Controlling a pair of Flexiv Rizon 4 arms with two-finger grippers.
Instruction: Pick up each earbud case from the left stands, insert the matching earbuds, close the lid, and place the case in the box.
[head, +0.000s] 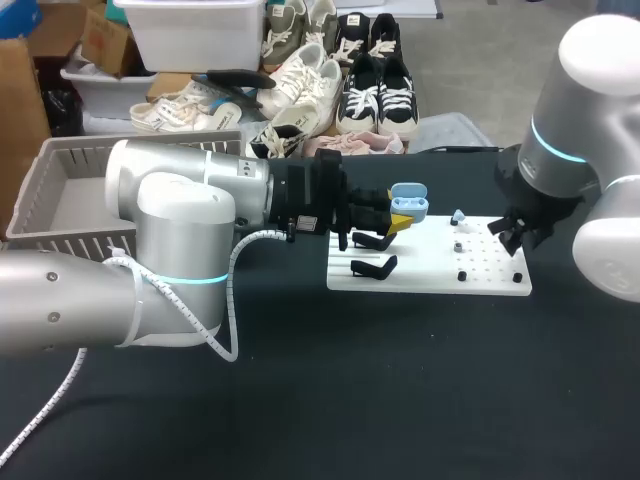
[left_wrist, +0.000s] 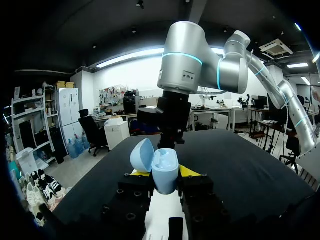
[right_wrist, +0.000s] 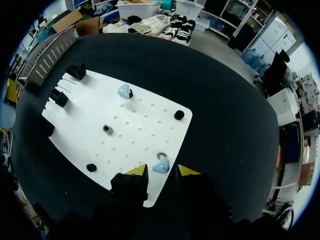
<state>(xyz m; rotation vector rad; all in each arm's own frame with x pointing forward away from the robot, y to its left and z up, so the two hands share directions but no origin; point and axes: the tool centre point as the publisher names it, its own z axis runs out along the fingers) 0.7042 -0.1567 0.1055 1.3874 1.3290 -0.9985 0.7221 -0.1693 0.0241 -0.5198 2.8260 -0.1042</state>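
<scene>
**A:** ok so the left gripper (left_wrist: 164, 175) is clamped on the light blue plastic earbud case (left_wrist: 166, 167), with a yellow tip on each side. The rounded lid is flipped open and leans off to one side. The case is up off the black stands (head: 375, 267), held over that end of the white perforated board (head: 430, 275).

**B:** And the right gripper (right_wrist: 161, 175)? It looks spread open to me, hanging right over a small light blue earbud (right_wrist: 160, 163) near the board's corner, not touching it.

**A:** yep, and that's where I'd worry. The bud is tiny and rounded, so if the fingers close off-centre I reckon it squirts out, or goes into the case the wrong way round. The second light blue earbud (right_wrist: 124, 91) sits well apart across the board, so that's another tricky grab. The open lid could get knocked during insertion too.

**B:** Poses: the left arm comes in low and near horizontal, wrist aimed across the table at the right arm. The right arm is folded over, wrist pointing down at the board. The grey slatted box (head: 60, 190) sits behind the left arm.
</scene>
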